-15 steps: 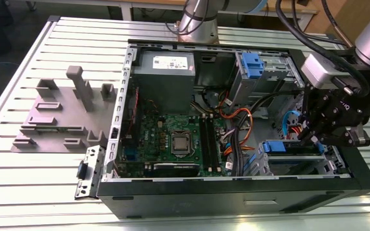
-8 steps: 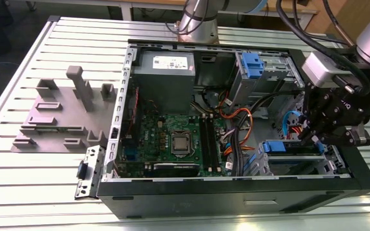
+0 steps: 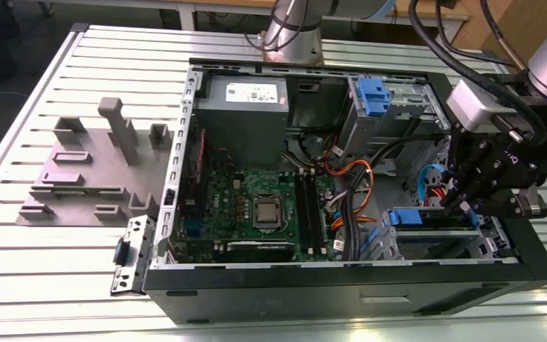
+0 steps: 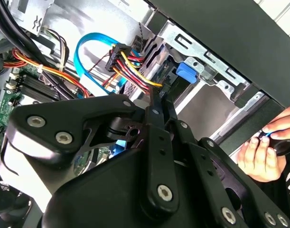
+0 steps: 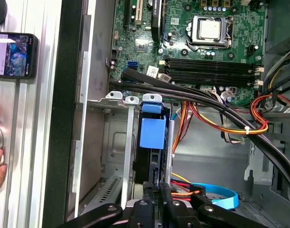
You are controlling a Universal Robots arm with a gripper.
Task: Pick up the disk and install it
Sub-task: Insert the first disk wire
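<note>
Exterior view: an open computer case [image 3: 350,288] lies on its side on a slatted metal table [image 3: 26,278]. The arm reaches into the case at the exterior view's right, and the gripper [image 3: 464,203] hangs just over the drive bay [image 3: 487,239] in the near corner. The disk [image 3: 426,226] sits in that bay, blue rail uppermost, right under the gripper.

Second wrist view: the gripper [image 4: 159,97] points down among red, yellow and blue cables towards the bay, where a blue tab [image 4: 185,73] shows. A person's hand [image 4: 258,154] rests outside the case.

First wrist view: the disk [image 5: 152,135] stands edge-on between the bay's metal rails, its blue rail facing the motherboard [image 5: 206,47]. The gripper [image 5: 159,186] is at the disk's opposite edge, touching or nearly so. Whether it is clamped on the disk or free cannot be told. A phone [image 5: 12,54] lies on the table.

The work looks to be at the install step, with the disk already in the bay. Seating it fully would likely call for a straight push along the rails, clear of the cables.
</note>
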